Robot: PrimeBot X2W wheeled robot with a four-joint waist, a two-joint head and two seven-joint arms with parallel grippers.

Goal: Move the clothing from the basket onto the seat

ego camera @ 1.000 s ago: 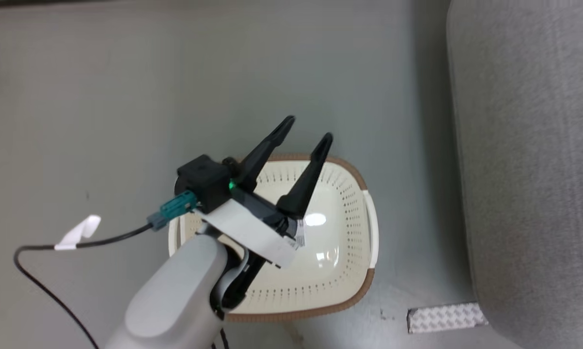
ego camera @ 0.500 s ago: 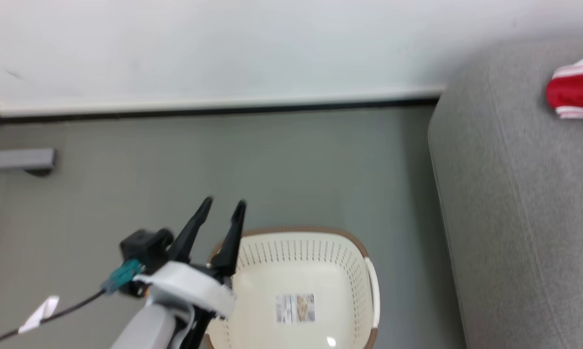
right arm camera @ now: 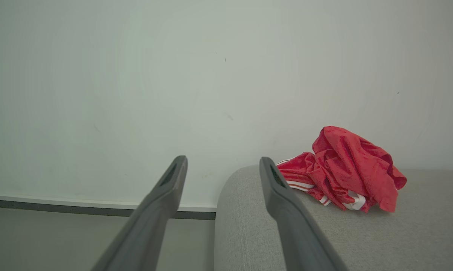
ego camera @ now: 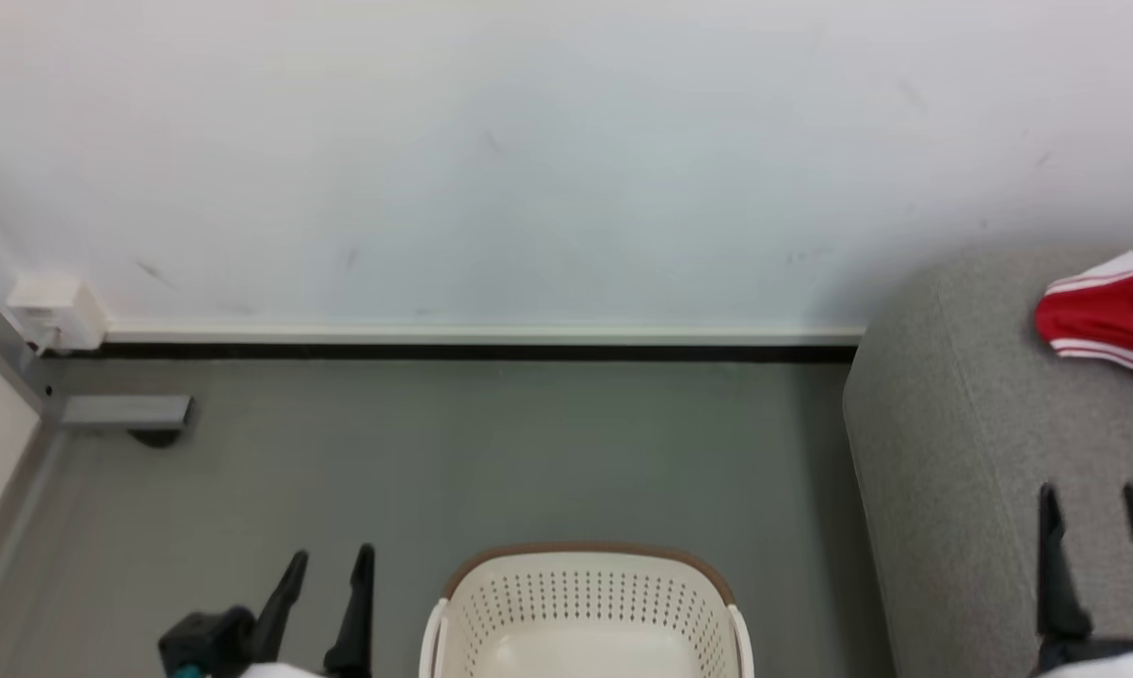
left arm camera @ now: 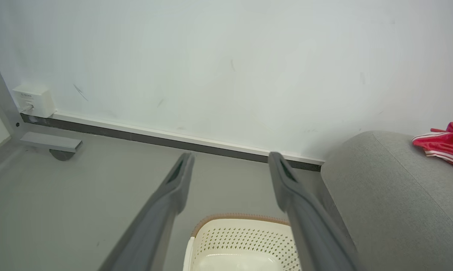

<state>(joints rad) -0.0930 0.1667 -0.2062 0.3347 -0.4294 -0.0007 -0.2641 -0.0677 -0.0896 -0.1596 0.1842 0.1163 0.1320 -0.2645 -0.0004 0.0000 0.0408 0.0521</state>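
The red clothing (ego camera: pixel 1108 315) with white stripe trim lies crumpled on the grey seat (ego camera: pixel 980 443) at the right, near the wall; in the right wrist view the clothing (right arm camera: pixel 343 169) is a heap on the seat (right arm camera: pixel 362 233). The cream basket (ego camera: pixel 585 612) stands on the floor at the bottom centre, and the part of its inside that shows holds nothing. My left gripper (ego camera: pixel 331 562) is open, left of the basket. My right gripper (ego camera: pixel 1093 499) is open over the seat, well short of the clothing. The left wrist view shows the basket (left arm camera: pixel 245 241) and the clothing (left arm camera: pixel 443 145).
A white wall with a pale skirting and dark strip (ego camera: pixel 472 350) runs behind the grey floor. A white socket box (ego camera: pixel 53 311) and a grey bracket (ego camera: pixel 123 414) sit at the far left by a panel edge.
The head camera has tilted up, so the wall, the seat's end and the clothing came into view. My left gripper has drawn back from above the basket to its left side.
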